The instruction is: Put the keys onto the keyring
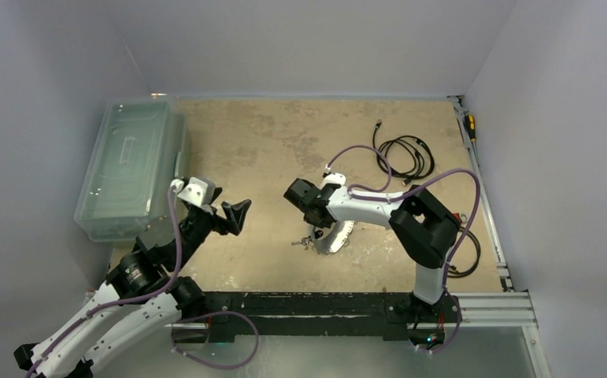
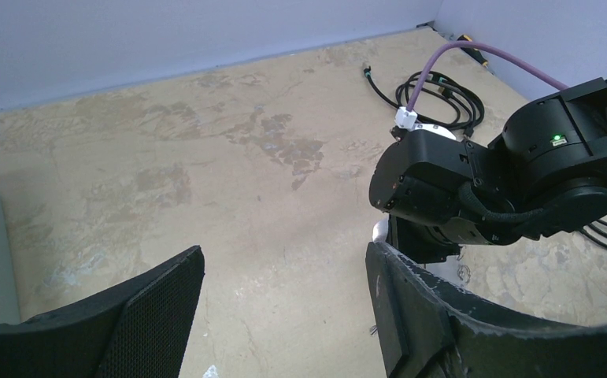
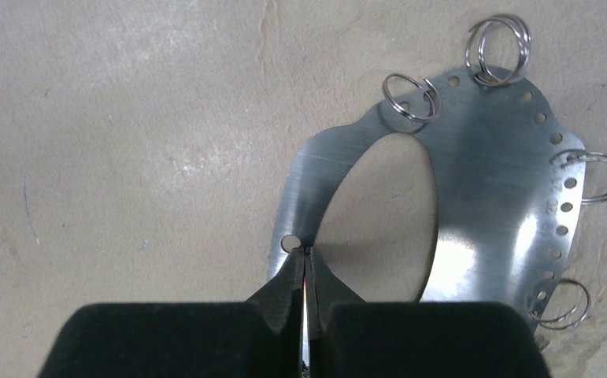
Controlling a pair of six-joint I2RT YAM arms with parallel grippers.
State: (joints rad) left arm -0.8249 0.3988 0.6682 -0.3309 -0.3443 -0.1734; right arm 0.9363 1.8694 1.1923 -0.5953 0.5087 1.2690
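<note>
My right gripper point(image 3: 305, 256) has its two fingers pressed together, the tips meeting in a point at the lower middle of the wrist view. A thin bright sliver shows between the pads point(image 3: 283, 293). I cannot tell whether it is metal that I hold edge-on or only a glint.

The tips sit at the narrow end of the keyring point(image 3: 489, 197), just beside the small hole there. The keyring is a flat crescent plate lying on the table point(image 3: 127, 118) and fills the right half of the frame. Holes run along its outer edge and four split rings point(image 3: 501, 43) hang through them.

In the top view a small metal bit just left of the plate is what I take for the keys point(image 1: 300, 242), though it is too small to be sure.

My left gripper point(image 2: 284, 260) is spread wide with nothing between its fingers. It is well apart at the left of the top view and faces my right arm.

I judge the step in hand to be securing the plate's thin end. To do it well I should first confirm that the pinch really has metal, because a thin flat sheet can slide out of soft pads. I should then raise it slowly and level so the loose rings do not snag. One ring should be turned toward the left side, where the free gripper can bring a key to it.
</note>
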